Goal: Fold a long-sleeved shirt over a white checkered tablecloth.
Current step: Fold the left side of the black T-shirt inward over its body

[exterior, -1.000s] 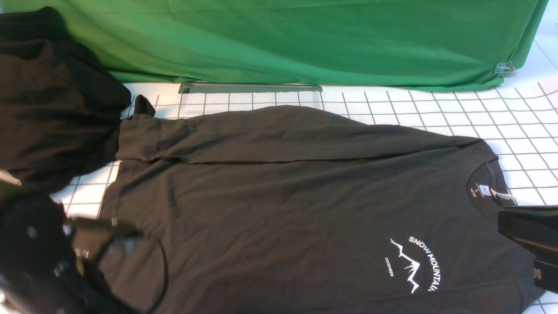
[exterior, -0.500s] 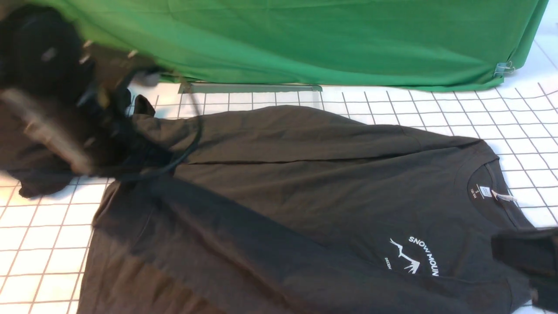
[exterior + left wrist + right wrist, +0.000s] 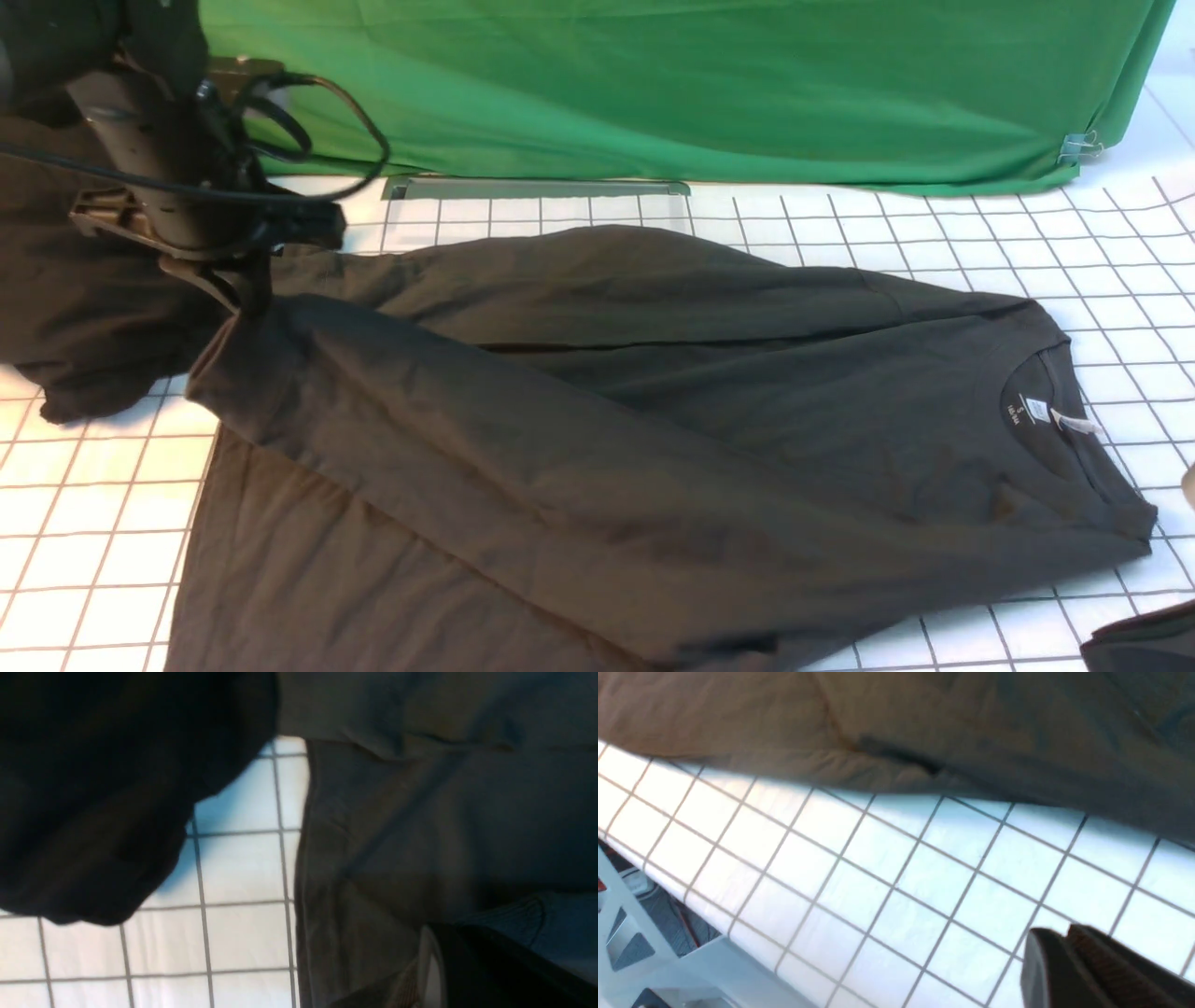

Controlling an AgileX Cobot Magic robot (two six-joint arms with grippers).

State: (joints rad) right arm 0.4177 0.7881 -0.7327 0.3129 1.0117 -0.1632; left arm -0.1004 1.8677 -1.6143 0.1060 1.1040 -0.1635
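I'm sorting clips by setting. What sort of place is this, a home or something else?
Probably a lab or test studio, not a home: a green backdrop cloth pinned by a clip, a gridded tablecloth under the shirt, and bare metal framing below the tablecloth's edge.

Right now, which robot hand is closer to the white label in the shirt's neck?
Right. The right hand is beside the shirt, near its neck label. The left hand pinches the shirt's opposite end, far from it.
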